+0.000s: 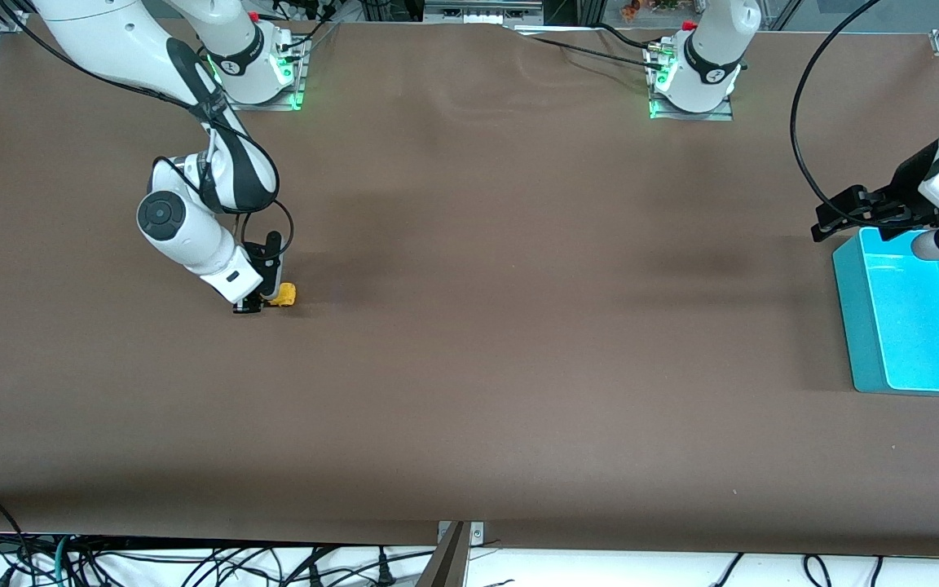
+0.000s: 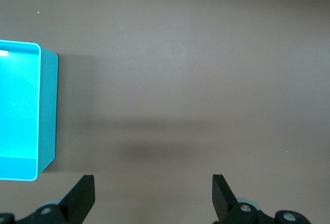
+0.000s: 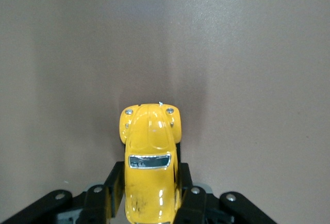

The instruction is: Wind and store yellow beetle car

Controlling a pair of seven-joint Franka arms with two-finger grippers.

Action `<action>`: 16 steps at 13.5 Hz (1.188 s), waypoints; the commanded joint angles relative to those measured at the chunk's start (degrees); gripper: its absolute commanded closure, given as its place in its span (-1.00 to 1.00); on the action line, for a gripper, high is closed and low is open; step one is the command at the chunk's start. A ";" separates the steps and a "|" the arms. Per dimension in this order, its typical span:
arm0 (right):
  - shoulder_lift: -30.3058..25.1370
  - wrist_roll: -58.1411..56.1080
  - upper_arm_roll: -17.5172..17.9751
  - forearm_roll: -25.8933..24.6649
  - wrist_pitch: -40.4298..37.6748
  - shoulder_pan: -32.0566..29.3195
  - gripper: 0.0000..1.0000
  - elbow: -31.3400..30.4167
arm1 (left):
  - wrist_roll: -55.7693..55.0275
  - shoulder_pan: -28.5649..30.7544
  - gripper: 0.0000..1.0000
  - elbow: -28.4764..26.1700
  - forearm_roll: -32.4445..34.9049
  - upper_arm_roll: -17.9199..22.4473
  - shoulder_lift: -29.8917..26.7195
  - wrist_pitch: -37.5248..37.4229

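The rear of the small glossy yellow beetle-shaped toy car (image 3: 150, 164) is cut off at the edge of the right wrist view and partly masked by the gripper in the front view. The pale turquoise rectangular plastic bin (image 1: 910, 322) is cropped by the frame at the left arm's end of the table.

The car rests on the brown matte table surface (image 1: 502, 326) toward the right arm's end. Its long axis runs along the table's length, with the rounded bonnet and headlights pointing toward the left arm's end, away from the gripper.

The right arm is folded low, wrist tilted down. The right gripper (image 1: 260, 303) sits at table level, fingers (image 3: 114, 182) clamped on the car's rear flanks.

The left arm waits. The left gripper (image 1: 832, 224) hangs over the bin's rim, fingers (image 2: 82, 197) spread wide, holding nothing.
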 commanded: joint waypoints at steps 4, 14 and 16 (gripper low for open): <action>0.57 -1.48 1.07 0.96 1.05 -2.10 0.45 -0.88 | -0.08 0.12 -1.00 1.54 -0.99 -0.06 0.59 -1.00; 0.48 -13.86 1.42 0.96 0.79 -10.71 0.45 -2.55 | -0.08 0.12 -1.00 1.54 -0.99 -0.06 0.59 -1.00; 0.57 -16.67 1.42 0.96 0.79 -13.00 0.45 -2.47 | -0.08 0.12 -1.00 1.54 -0.99 -0.06 0.59 -1.00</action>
